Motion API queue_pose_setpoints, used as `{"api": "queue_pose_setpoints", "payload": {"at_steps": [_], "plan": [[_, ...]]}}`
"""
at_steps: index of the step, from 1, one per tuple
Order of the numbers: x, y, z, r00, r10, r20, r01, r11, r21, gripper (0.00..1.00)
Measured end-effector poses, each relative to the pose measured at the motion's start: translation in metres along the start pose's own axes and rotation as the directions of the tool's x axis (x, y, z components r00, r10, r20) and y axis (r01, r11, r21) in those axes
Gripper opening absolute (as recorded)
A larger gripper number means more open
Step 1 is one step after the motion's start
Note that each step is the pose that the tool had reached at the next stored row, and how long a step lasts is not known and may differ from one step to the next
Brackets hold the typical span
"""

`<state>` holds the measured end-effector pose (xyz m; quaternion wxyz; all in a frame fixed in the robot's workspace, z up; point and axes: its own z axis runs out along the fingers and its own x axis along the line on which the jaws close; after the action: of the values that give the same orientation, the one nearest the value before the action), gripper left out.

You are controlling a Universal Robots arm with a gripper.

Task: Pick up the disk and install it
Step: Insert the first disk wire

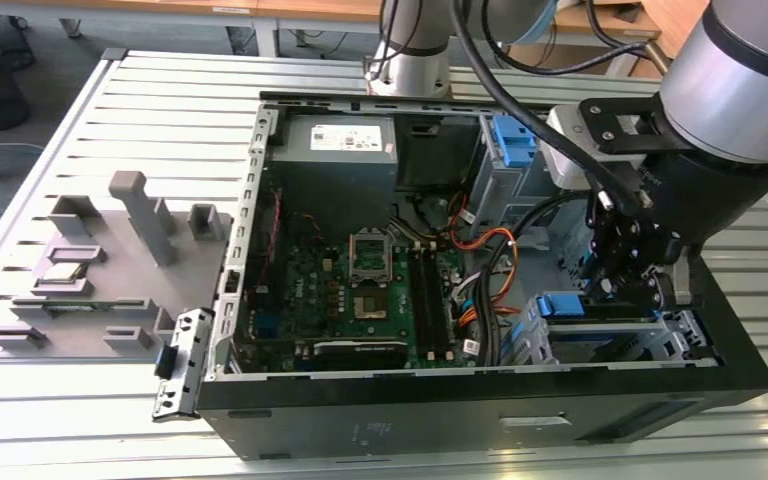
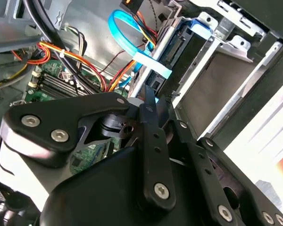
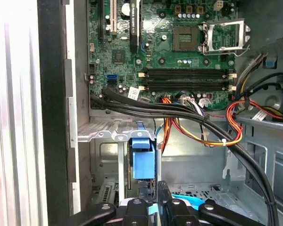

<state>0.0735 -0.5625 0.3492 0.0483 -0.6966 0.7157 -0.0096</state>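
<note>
First wrist view: gripper (image 3: 152, 190) fingers drawn close, seemingly pinching the disk (image 3: 144, 160), which sits edge-on in the bay (image 3: 104, 136) at lower centre. Danger: a skewed push could jam it there, or snag the orange wires (image 3: 177, 127) alongside.

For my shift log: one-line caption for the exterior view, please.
Gripper hangs at the blue-framed disk in the drive cage of the open computer case, exterior view's right.

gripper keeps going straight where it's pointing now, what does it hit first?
Most likely the disk: its blue caddy edge sits directly ahead of the gripper, in the drive cage. Whether they touch is unclear from the first wrist view.
</note>
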Motion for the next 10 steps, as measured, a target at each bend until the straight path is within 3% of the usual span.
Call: {"api": "queue_pose_setpoints", "payload": {"at_steps": [5, 6, 9, 10], "plan": [[0.0001, -0.0001, 0.0000, 1.0000, 0.009, -0.0008, -0.009, 1.0000, 0.0000, 0.24], [0.0000, -0.0005, 0.0001, 1.0000, 0.009, -0.0010, -0.009, 0.9999, -0.0072, 0.24], [0.0000, -0.0019, 0.0003, 0.9999, 0.011, -0.0025, -0.011, 0.9989, -0.0461, 0.24], [0.0000, -0.0019, 0.0003, 0.9999, 0.011, -0.0026, -0.011, 0.9988, -0.0477, 0.24]]}}
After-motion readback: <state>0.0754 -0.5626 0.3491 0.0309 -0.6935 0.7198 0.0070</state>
